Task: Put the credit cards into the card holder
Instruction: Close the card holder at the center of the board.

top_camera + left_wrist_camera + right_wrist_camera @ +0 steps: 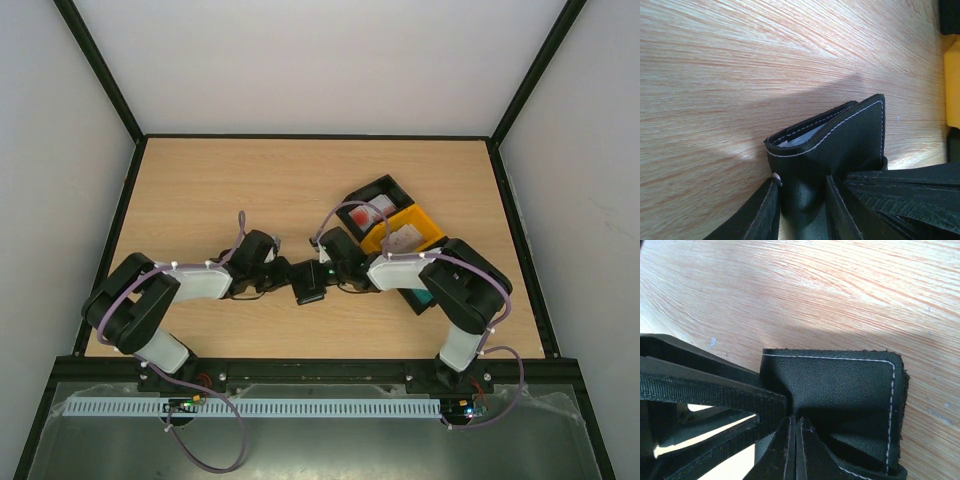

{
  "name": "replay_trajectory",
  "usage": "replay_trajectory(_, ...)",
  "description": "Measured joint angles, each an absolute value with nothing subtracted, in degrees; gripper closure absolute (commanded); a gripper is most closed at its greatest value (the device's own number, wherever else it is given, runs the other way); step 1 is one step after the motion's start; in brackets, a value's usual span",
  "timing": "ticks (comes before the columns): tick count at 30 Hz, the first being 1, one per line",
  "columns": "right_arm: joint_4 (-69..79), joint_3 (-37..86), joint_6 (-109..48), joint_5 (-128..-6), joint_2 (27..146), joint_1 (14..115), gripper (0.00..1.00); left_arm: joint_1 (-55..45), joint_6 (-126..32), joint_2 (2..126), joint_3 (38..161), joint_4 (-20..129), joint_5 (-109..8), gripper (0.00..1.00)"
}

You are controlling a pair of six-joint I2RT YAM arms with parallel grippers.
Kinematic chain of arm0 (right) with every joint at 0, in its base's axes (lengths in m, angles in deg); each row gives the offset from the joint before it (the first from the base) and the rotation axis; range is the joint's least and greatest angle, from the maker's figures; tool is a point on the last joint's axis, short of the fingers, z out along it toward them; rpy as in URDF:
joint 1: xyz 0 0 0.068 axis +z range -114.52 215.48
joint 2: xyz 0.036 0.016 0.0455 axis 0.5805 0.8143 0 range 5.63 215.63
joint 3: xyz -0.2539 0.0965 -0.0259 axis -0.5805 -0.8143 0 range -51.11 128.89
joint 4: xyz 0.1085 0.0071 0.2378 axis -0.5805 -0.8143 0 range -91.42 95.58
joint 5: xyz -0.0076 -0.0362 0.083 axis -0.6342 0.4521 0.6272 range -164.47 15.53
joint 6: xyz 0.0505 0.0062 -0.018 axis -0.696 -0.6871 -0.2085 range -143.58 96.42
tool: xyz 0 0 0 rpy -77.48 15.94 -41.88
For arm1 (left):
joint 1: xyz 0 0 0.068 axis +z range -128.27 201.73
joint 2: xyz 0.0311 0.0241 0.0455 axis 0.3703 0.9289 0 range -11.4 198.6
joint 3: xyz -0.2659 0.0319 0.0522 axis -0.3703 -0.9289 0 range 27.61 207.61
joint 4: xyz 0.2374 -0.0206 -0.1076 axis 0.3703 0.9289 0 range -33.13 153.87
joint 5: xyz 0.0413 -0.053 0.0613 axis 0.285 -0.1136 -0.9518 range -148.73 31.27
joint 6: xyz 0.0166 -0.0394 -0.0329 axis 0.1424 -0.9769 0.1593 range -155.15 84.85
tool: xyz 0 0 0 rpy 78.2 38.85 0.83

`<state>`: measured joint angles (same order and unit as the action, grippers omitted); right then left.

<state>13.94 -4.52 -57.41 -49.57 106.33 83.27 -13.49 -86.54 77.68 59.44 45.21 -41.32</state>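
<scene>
1. Small black stitched folding card holder (308,282) lies mid-desk (250,180), near the front, between both arms.
2. Left end effector (801,190) is grasping it, one finger on each side.
3. Right end effector (794,427) is clenched, tips touching the holder's cover. Can't tell if a flap is pinched.
4. Red-and-white plastic credit card (365,213) sits in a black bin (385,181) and a pale plastic card (405,238) in the yellow bin (425,220). Both lie behind and right of the holder, so the right arm is nearer.
5. Holder's open edge shows pale lining. A card probably goes in there.

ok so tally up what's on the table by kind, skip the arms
card holder: 1
bins: 3, two black bins and yellow bin
cards showing: 2, red-and-white card and pale card
teal thing by the right arm, kind unclear: 1
total: 7
</scene>
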Motion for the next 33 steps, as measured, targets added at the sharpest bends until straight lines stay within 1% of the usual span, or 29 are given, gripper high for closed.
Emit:
replay_trajectory(13,34.55,-12.37,-67.83,-35.67,110.27,77.70,0.98,-13.51,-86.57,77.68,59.44,45.25,-41.45,0.72)
replay_trajectory(27,43.16,-12.13,-72.16,-22.16,116.80,72.39,0.98,-13.62,-86.52,77.77,59.81,45.93,-41.87,0.73)
replay_trajectory(31,43.84,-11.67,-72.88,-20.19,117.68,71.60,0.98,-13.62,-86.06,78.21,60.58,46.59,-42.11,0.73)
replay_trajectory(33,43.08,-11.41,-72.73,-20.21,117.37,71.49,0.97,-13.62,-85.74,78.29,60.82,46.85,-42.46,0.72)
